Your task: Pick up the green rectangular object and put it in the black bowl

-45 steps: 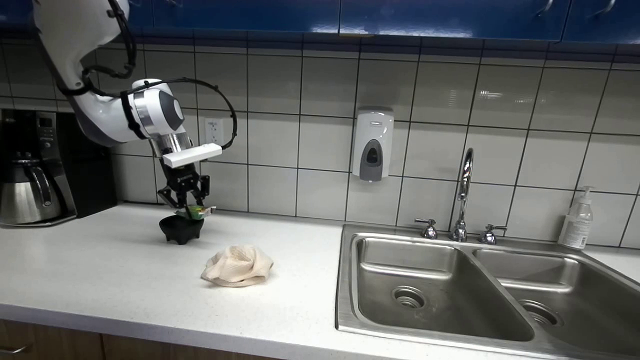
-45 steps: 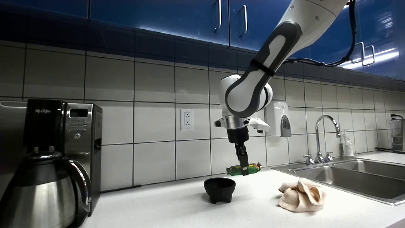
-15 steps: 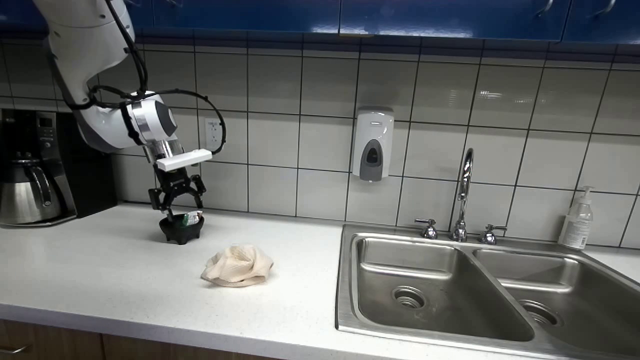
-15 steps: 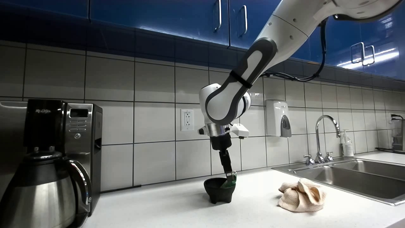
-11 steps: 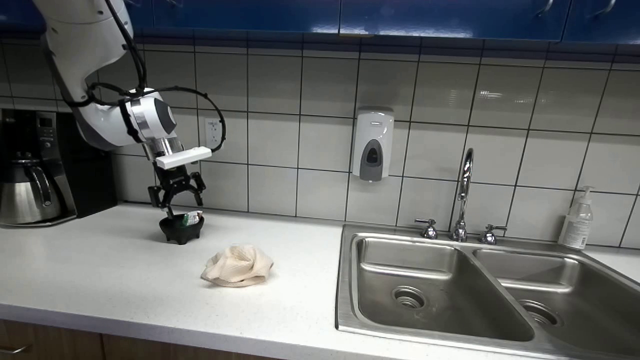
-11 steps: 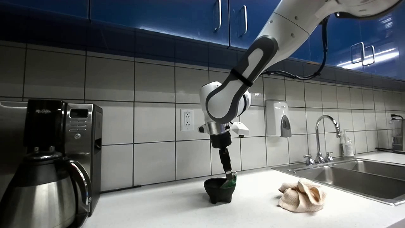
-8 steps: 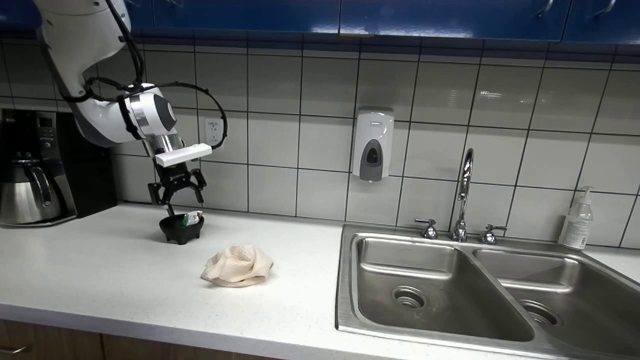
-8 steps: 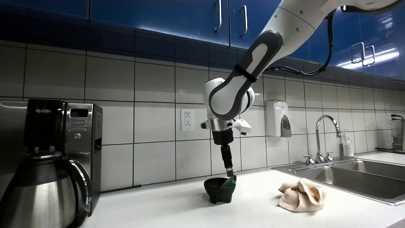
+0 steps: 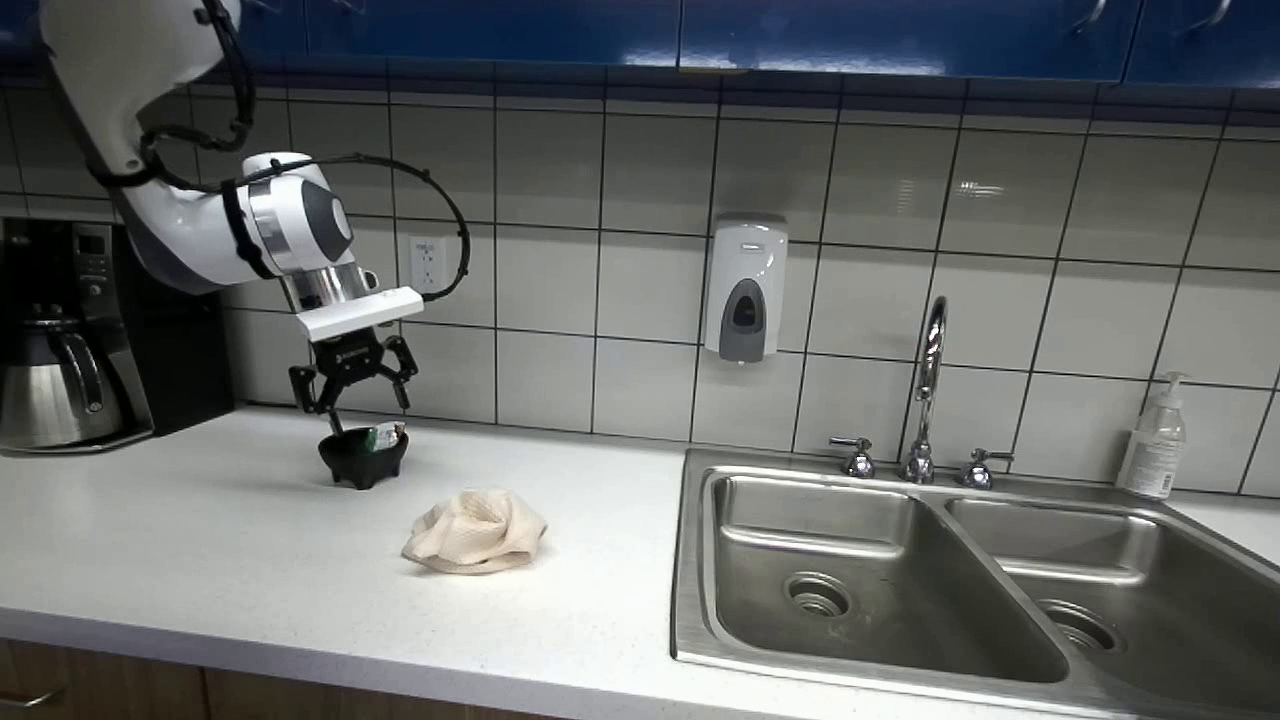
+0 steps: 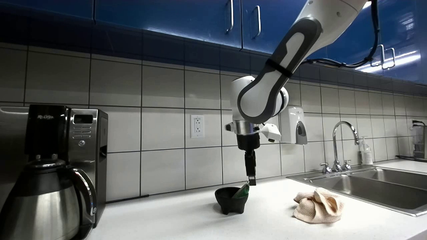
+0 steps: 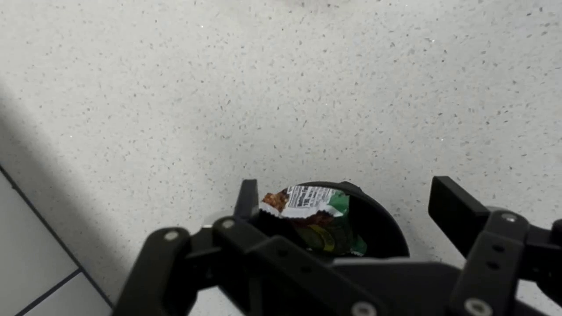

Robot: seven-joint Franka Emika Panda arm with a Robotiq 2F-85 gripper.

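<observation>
can see the green packet in the black bowl, leaning on the rim at about two o'clock in both exterior views, with a tip poking up past the edge. can see the gripper spread wide, pinching nothing. looks nearly done, at a guess, with only a rise up and away left to do.

could go wrong by catching the packet on the way up, because of one finger hanging just beside its end, at about ten o'clock of the bowl in the wrist view. cannot tell about touching or just missing. might then drag the packet over the rim and drop it on the counter.

could also knock the bowl over with a push sideways, from being so low and so near the rim. would likely roll the packet out that way, maybe toward the cloth at three o'clock from the bowl in an exterior view. might even lose the packet without a bump, with so much poking out of such a small bowl.

best to go up slowly, keep the fingers apart, and steer clear of the tiles at eight o'clock in the wrist view.
</observation>
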